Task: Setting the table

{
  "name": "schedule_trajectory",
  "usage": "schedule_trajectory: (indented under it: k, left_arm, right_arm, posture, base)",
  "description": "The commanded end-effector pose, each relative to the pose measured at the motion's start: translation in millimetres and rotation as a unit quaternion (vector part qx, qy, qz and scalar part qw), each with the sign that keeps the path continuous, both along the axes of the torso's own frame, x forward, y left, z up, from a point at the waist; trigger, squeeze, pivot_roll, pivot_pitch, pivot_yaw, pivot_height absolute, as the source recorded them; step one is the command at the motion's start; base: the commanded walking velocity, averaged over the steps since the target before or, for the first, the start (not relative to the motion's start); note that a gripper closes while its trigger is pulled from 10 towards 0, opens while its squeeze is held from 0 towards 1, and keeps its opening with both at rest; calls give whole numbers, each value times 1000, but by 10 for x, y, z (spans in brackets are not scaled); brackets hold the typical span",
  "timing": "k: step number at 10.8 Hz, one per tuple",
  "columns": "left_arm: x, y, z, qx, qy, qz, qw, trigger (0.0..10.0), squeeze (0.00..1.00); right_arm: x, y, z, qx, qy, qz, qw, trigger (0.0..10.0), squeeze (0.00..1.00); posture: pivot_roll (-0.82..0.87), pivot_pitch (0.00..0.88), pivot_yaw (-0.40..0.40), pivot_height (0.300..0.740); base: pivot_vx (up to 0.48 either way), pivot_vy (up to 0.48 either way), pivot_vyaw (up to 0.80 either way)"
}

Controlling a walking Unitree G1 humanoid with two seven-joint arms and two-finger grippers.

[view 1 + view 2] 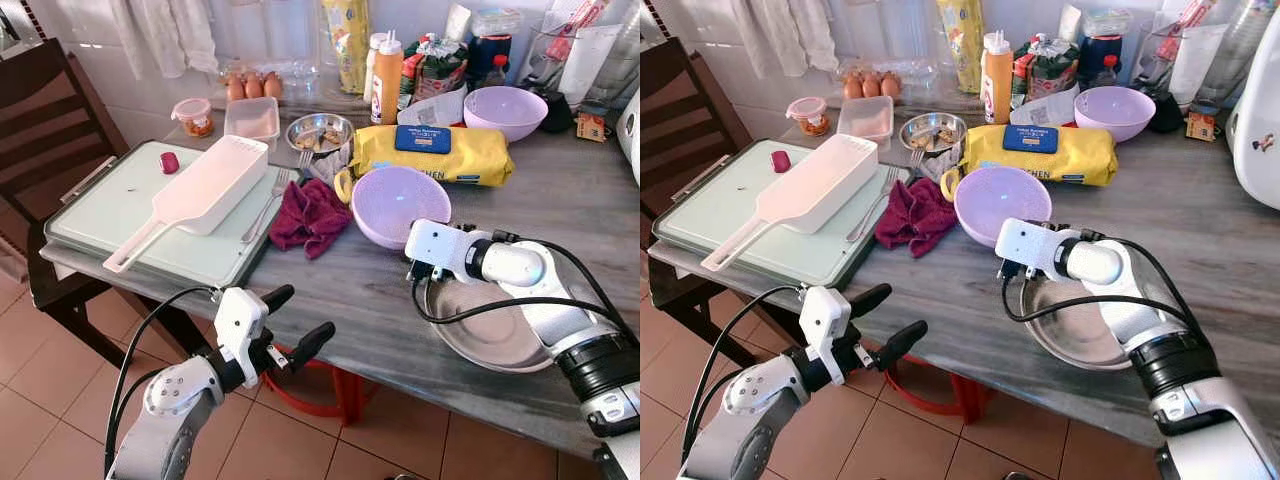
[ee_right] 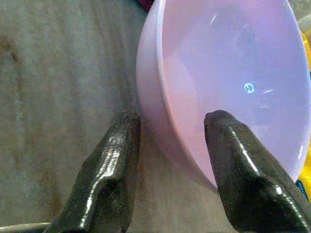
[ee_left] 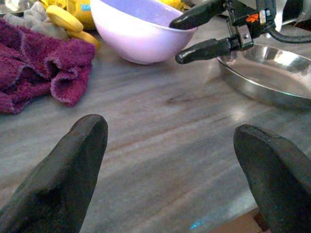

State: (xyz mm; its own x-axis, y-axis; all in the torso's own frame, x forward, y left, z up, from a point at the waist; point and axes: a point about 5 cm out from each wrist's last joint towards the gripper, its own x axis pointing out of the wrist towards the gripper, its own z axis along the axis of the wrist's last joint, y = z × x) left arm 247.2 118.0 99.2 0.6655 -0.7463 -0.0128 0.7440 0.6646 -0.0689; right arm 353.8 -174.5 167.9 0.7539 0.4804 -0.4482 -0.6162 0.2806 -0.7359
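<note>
While my right gripper straddles the rim of the pale lilac plastic bowl, fingers parted, one inside, the bowl sits empty mid-table. Beside it, near the front edge, lies a shallow steel dish. My left gripper hovers open off that edge.

The right gripper's fingers are hidden behind its white wrist block in both eye views. The steel plate lies partly covered by the right arm and cable. The yellow packet's lettering is only partly readable, and the near lilac bowl hides its lower edge. At the upper right, a white appliance is cut off by the frame. The steel dish's contents cannot be made out.
</note>
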Motion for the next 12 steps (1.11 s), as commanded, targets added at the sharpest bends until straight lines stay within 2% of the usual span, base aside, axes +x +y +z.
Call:
schedule_trajectory:
  k: [1, 5, 8, 12]
  left_arm:
    - [-11, 26, -9, 9, 3, 3, 1000, 10000, 0]
    - [-3, 15, 6, -3, 1, -3, 1000, 10000, 0]
    - [114, 69, 79, -7, -19, 29, 999, 10000, 0]
    - [103, 69, 76, -5, -19, 30, 999, 10000, 0]
  right_arm:
    - [32, 1, 72, -7, -10, 6, 1000, 0, 0]
    - [90, -19, 163, -17, -21, 18, 999, 0, 0]
    - [111, 81, 293, 4, -17, 49, 999, 0, 0]
    - [89, 173, 308, 7, -2, 80, 997, 0, 0]
  posture:
    - [-76, 98, 101, 740]
    - [-75, 94, 92, 740]
    - [-76, 87, 84, 740]
    - [-72, 85, 82, 740]
  base:
    - [0, 0, 0]
    - [0, 0, 0]
    - [0, 0, 0]
    - [0, 0, 0]
